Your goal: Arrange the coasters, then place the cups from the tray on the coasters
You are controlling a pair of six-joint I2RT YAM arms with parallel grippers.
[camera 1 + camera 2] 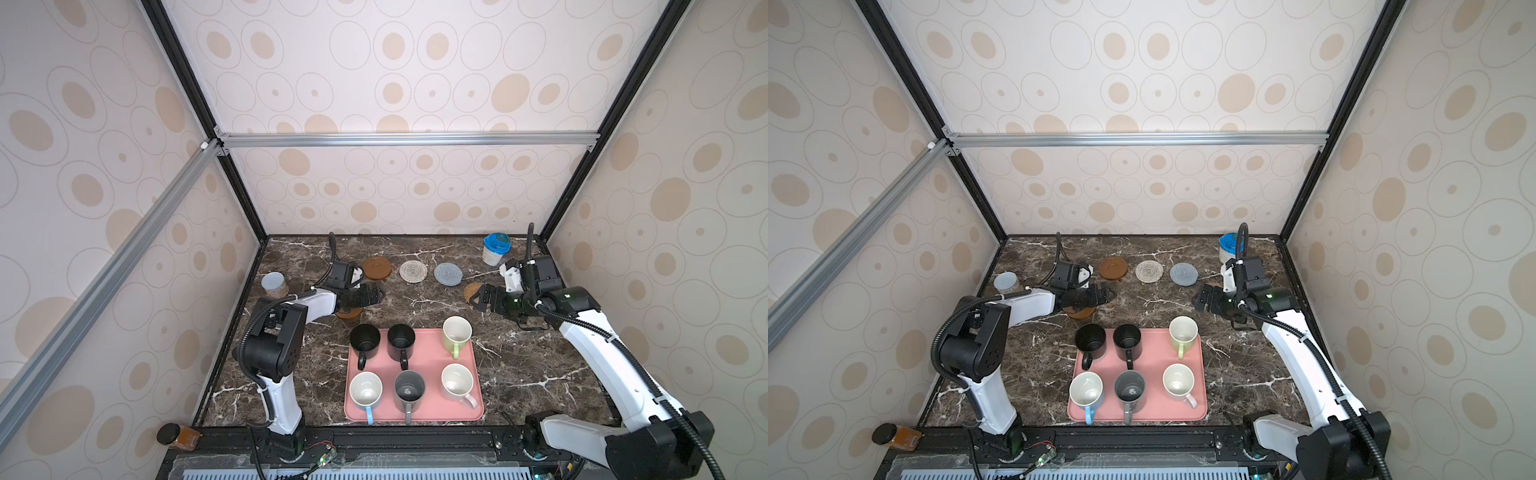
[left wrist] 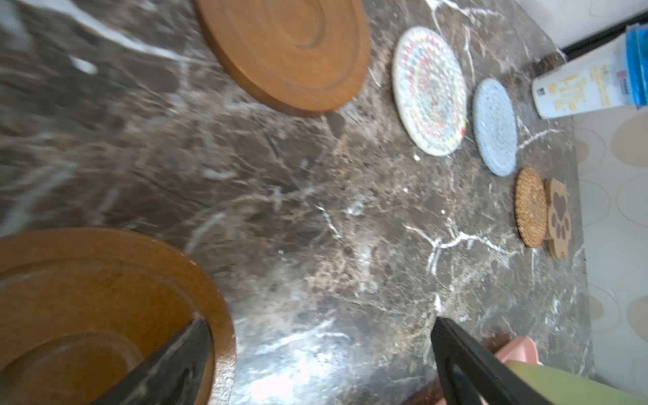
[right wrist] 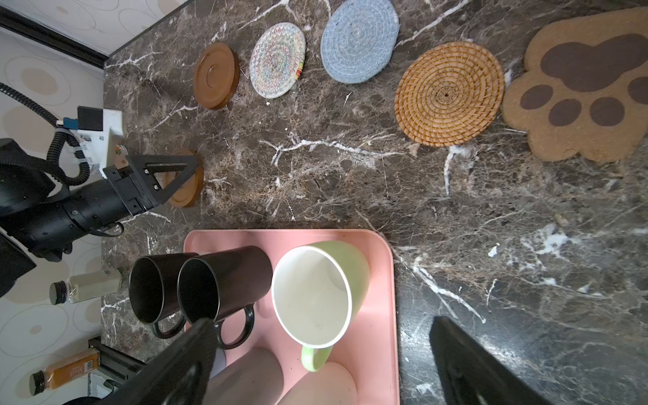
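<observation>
no text legible anywhere.
tub (image 2: pixel 582 87): white side carries rows of yellow lettering, small red mark near lid, dark barcode-like block at opposite end. all too blurred to read in left wrist view, too small in both top views.
bottle (image 3: pixel 65 371), orange contents, lying off surface edge: small pale patch with barcode-like stripes, characters unreadable.
paw coaster (image 3: pixel 578 84): no writing, only printed dark paw sign, four toe pads plus large pad. large pad looks heart-shaped in left wrist view.

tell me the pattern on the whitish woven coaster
The whitish woven coaster has concentric rings of small multicoloured zigzags; clearest in the right wrist view.
</observation>
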